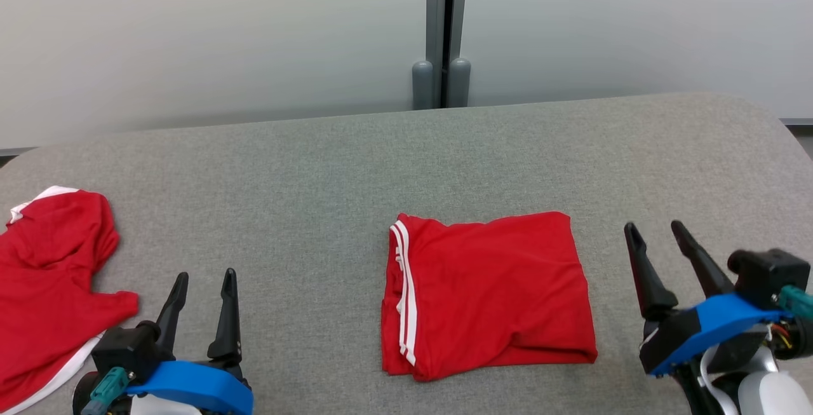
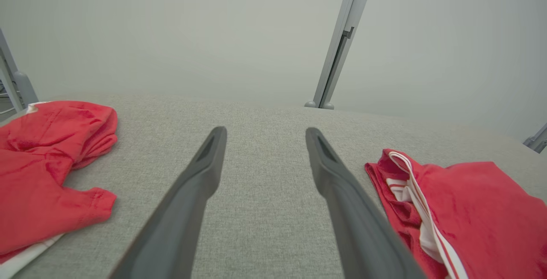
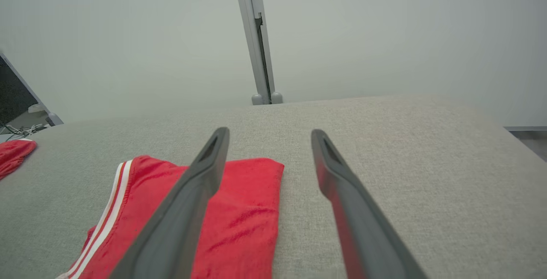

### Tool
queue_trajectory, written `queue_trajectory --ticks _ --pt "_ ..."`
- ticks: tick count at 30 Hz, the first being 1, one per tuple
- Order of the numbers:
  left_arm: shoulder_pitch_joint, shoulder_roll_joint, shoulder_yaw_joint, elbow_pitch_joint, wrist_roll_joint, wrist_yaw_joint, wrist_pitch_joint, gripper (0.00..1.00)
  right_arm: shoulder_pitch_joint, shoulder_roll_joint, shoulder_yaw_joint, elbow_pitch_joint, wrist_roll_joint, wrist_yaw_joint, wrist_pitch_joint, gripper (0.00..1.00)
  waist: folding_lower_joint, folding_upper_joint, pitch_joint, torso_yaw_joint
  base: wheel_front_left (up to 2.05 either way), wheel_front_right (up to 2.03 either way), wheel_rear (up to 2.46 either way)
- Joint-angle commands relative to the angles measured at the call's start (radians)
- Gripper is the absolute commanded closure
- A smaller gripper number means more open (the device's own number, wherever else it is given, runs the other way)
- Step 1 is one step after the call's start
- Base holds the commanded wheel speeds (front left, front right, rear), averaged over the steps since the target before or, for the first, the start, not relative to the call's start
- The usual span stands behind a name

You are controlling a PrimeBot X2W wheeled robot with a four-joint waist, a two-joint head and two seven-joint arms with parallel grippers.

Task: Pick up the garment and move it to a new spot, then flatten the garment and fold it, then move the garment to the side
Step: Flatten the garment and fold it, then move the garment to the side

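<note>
While flat, garment (image 1: 486,294) near right tool (image 1: 653,226)

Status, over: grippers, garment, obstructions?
Left gripper open, empty. Right gripper open, empty. Folded garment lies between them, untouched. Crumpled red garment far left, apart.

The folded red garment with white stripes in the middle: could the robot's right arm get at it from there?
Probably yes. The right gripper stands open beside the folded red garment, apart from it, with only bare grey fabric tabletop between them.
</note>
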Motion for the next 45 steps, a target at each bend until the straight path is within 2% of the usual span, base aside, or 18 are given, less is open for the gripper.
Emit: queue_trajectory --ticks 1,13,31,37,45 --pt "0.012 0.005 0.005 -0.007 0.000 0.009 -0.003 0.00 0.029 -0.005 0.001 0.001 -0.017 0.001 -0.016 0.00 0.0000 0.0000 -0.005 0.002 0.00 0.00 0.00" --pt "0.032 0.015 -0.002 -0.019 -0.006 0.025 0.011 0.00 0.082 0.002 -0.006 0.083 -0.030 0.001 -0.111 0.00 0.0000 0.0000 -0.033 0.013 0.00 0.00 0.00" --pt "0.032 0.020 -0.014 -0.065 -0.008 0.051 0.036 0.00 0.067 0.019 -0.015 0.116 -0.031 0.001 -0.079 0.00 0.0000 0.0000 -0.010 0.016 0.00 0.00 0.00" --pt "0.004 0.027 -0.019 -0.090 0.001 0.052 0.041 0.00 -0.017 0.019 0.020 0.128 -0.044 0.001 0.003 0.00 0.0000 0.0000 0.033 0.021 0.00 0.00 0.00" --pt "-0.067 0.034 -0.029 -0.113 0.020 0.042 0.051 0.00 -0.183 0.020 -0.014 0.286 -0.091 0.001 0.267 0.00 0.0000 0.0000 0.111 0.051 0.00 0.00 0.00"
